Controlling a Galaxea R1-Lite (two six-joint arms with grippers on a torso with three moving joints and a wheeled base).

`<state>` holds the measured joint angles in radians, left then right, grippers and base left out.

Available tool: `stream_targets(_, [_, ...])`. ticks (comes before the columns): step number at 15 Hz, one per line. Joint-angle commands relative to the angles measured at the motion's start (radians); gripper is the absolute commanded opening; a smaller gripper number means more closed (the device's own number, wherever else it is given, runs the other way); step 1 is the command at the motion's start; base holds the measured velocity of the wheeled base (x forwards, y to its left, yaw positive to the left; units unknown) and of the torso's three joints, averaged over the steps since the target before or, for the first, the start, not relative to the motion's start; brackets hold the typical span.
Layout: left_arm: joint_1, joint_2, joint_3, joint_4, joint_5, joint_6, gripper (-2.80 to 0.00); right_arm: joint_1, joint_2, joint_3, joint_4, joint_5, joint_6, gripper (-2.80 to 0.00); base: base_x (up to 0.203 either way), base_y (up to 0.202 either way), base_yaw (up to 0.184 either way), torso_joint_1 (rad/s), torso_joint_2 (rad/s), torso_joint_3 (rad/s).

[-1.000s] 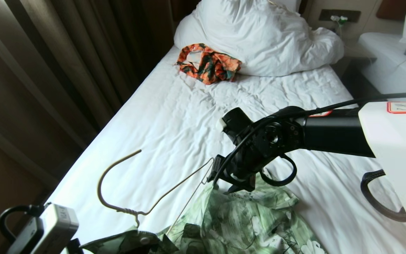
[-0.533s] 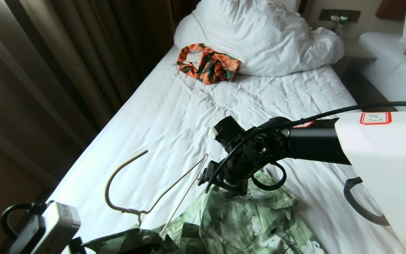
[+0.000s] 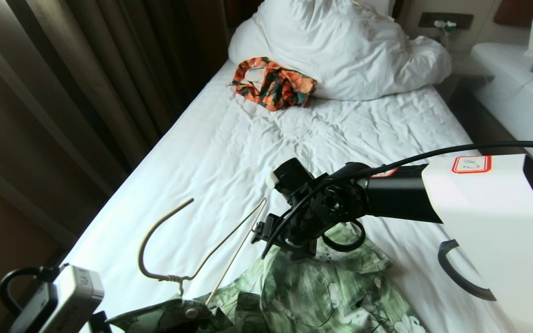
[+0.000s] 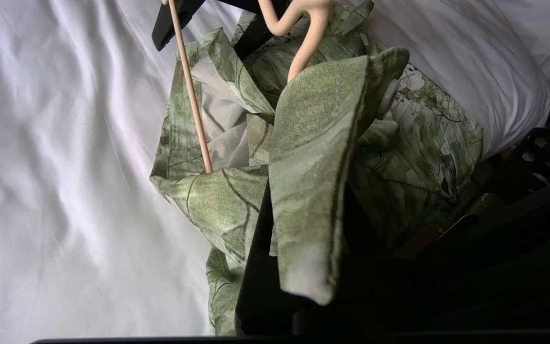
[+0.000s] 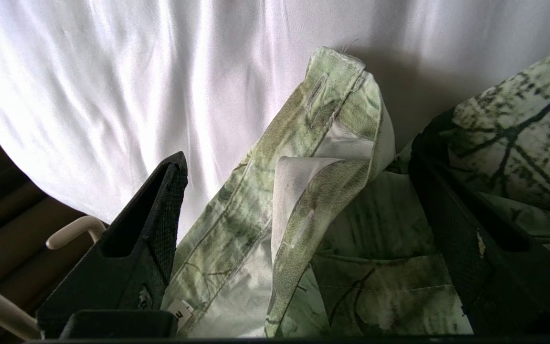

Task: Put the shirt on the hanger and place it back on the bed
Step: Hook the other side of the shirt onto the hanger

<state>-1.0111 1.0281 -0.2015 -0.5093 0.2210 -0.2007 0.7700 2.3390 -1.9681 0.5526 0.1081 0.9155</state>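
Right arm [image 3: 433, 203]: white shell, red-bordered sticker, black forearm, black wrist, looping black cables. Left arm [image 3: 58, 296]: grey-white casing, black cable loop.

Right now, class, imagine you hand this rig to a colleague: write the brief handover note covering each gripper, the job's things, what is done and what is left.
Left gripper: shut on a fold of the shirt, at the bed's near edge.
Right gripper: jaws wide open around the shirt's buttonhole edge, gripping nothing.
Hanger: propped up over the bed, hook free, lower wire tucked into the shirt.
Shirt: crumpled on the sheet, collar area bunched.
Done: hanger partly inside the shirt.
Left: seat both shoulders on the hanger, then lay it on the bed.
An orange patterned garment by the duvet is not part of the job.
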Motion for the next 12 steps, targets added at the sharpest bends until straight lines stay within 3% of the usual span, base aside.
stream_targets(1, [0.0,-0.002,0.002,-0.003,0.001,-0.003,-2.8,0.009,0.015,0.0,0.006,0.001,-0.013,-0.72,0.0,0.0,0.0,0.0,0.0,0.0])
stream_targets(2, [0.0,-0.002,0.002,-0.003,0.001,-0.002,-2.8,0.013,0.021,0.0,0.007,0.0,-0.034,-2.8,0.0,0.0,0.0,0.0,0.0,0.0])
stream_targets(6, [0.0,0.0,0.001,-0.005,0.0,-0.002,-2.8,0.028,0.033,0.0,0.004,-0.049,-0.041,-2.8,0.0,0.0,0.0,0.0,0.0,0.0])
stream_targets(12, [-0.003,-0.001,-0.006,-0.003,0.003,-0.002,-2.8,0.004,-0.014,0.006,0.022,-0.055,-0.032,-2.8,0.0,0.0,0.0,0.0,0.0,0.0])
